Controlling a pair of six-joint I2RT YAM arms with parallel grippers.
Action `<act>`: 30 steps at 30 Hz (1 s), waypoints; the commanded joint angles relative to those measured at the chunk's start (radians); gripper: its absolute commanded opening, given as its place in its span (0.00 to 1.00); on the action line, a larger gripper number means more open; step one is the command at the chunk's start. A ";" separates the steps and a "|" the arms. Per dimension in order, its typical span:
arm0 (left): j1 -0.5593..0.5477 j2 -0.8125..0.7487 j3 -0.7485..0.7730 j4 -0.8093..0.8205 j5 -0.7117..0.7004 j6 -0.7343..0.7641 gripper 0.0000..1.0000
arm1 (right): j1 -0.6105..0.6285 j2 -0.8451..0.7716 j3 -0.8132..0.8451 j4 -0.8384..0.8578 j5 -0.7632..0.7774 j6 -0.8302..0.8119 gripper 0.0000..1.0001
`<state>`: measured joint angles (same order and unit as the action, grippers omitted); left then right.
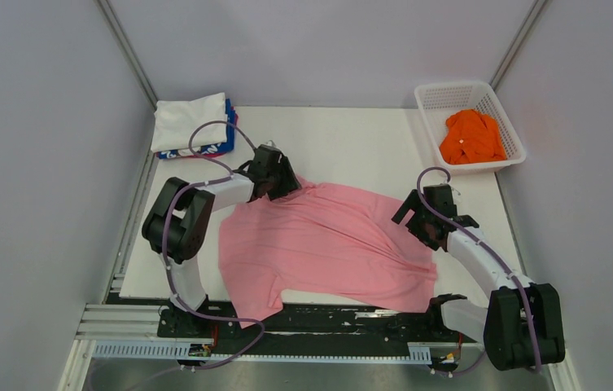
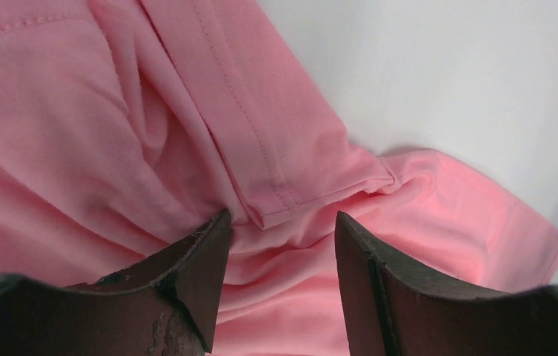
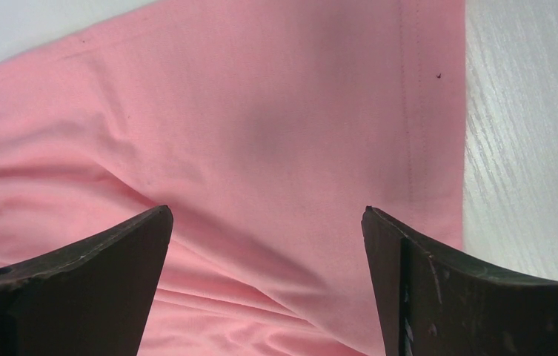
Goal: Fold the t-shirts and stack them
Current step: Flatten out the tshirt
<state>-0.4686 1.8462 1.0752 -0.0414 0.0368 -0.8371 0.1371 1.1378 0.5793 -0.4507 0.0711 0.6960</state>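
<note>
Across the middle of the bench (image 1: pixel 352 138) lies the pink t-shirt (image 1: pixel 327 244), spread out but wrinkled. One lower corner hangs over the near edge of the bench.

At the upper left corner of the shirt sits the left hand (image 1: pixel 286 184). The left arm (image 1: pixel 177 220) bends at its elbow on the left side of the frame and reaches up and to the right. In the left wrist view, the left hand (image 2: pixel 279 222) is low over a folded sleeve hem, and its two fingers are a little way apart with pink cloth showing between them.

The right arm (image 1: pixel 482 257) comes up from the lower right and leans toward the shirt's right edge. The right hand (image 3: pixel 268 215) is spread wide over flat pink cloth and grips nothing.

In the upper left of the frame, a folded white t-shirt (image 1: pixel 189 122) rests on top of a blue and red one (image 1: pixel 226 143). In the upper right, an orange t-shirt (image 1: pixel 471 137) lies in a white basket (image 1: pixel 494 99).
</note>
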 commanded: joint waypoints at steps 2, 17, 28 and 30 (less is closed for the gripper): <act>-0.002 0.030 0.055 0.082 0.009 -0.035 0.61 | 0.004 -0.004 0.019 0.042 0.019 -0.018 1.00; -0.002 0.152 0.193 0.110 -0.011 -0.049 0.61 | 0.003 0.005 0.017 0.046 0.046 -0.027 1.00; -0.002 0.197 0.208 0.200 0.041 -0.092 0.61 | 0.004 0.026 0.016 0.057 0.049 -0.027 1.00; -0.002 0.216 0.228 0.270 0.064 -0.126 0.61 | 0.003 0.029 0.017 0.060 0.046 -0.026 1.00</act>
<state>-0.4686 2.0270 1.2526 0.0975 0.0601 -0.8970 0.1371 1.1610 0.5793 -0.4423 0.1043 0.6796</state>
